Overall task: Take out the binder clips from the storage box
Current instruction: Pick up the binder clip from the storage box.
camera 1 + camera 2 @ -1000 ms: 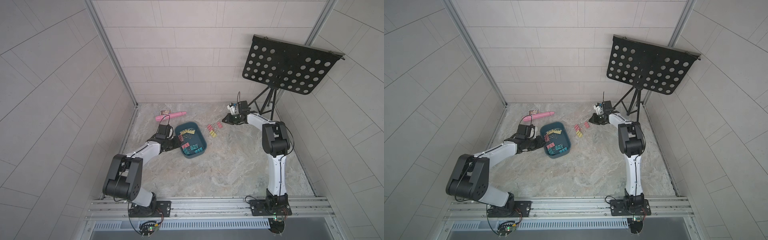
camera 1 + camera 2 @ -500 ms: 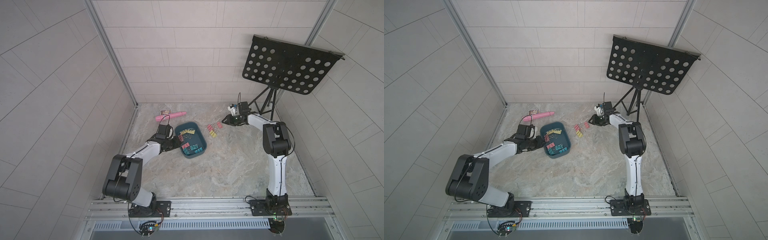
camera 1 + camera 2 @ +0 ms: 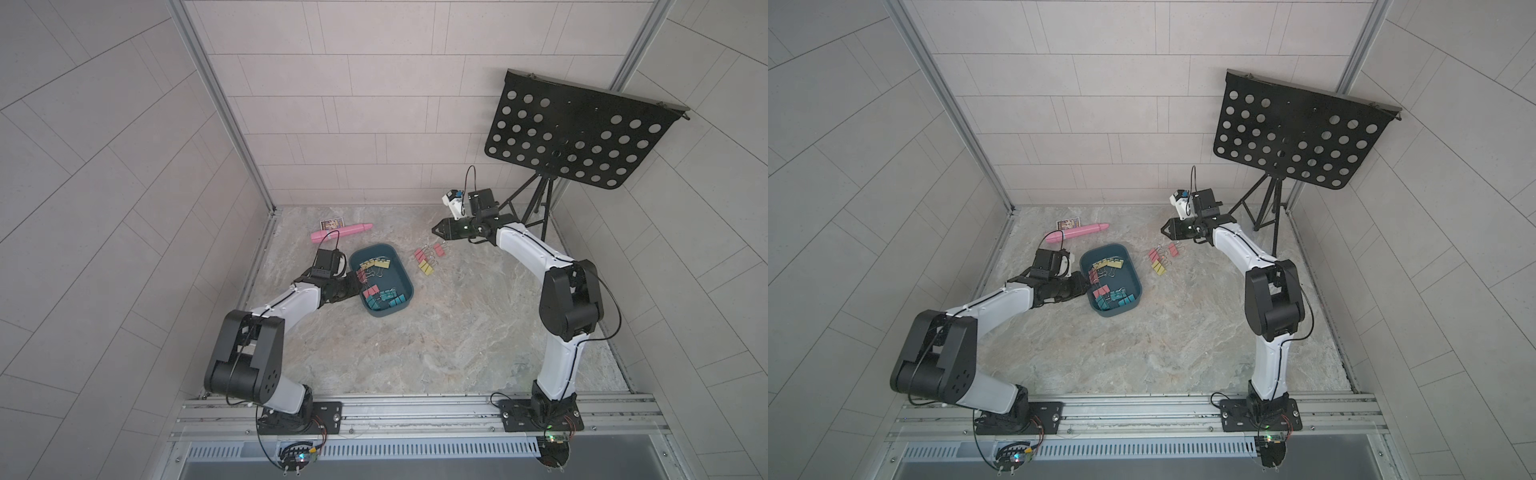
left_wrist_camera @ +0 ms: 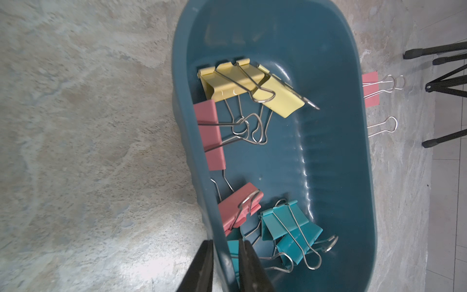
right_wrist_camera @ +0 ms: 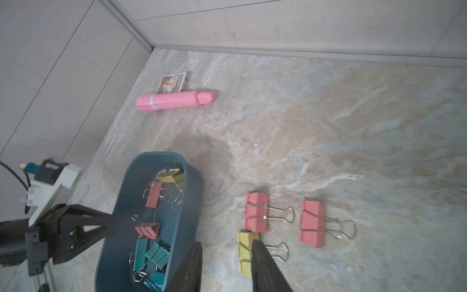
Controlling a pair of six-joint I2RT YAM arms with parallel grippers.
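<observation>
The dark teal storage box [image 3: 409, 286] [image 3: 1126, 279] sits left of centre on the stone floor. Yellow [image 4: 227, 83], pink [image 4: 211, 134] and teal binder clips [image 4: 290, 227] lie inside it. My left gripper [image 4: 226, 255] [image 3: 356, 286] is shut on the box's near wall [image 4: 192, 141], one finger inside and one outside. Several more binder clips [image 3: 426, 259], pink [image 5: 256, 215] and yellow [image 5: 246, 250], lie on the floor right of the box. My right gripper [image 5: 227, 257] [image 3: 436, 229] hangs open above them with nothing between its fingers.
A long pink tube [image 3: 340, 232] and a small printed card [image 3: 331, 223] lie near the back left corner. A black perforated music stand [image 3: 577, 137] on tripod legs [image 3: 536, 203] stands at the back right, just behind my right arm. Tiled walls close in three sides.
My right gripper's jaws have widened over the clips on the floor, and the arm has lifted. My left gripper still holds the box wall.
</observation>
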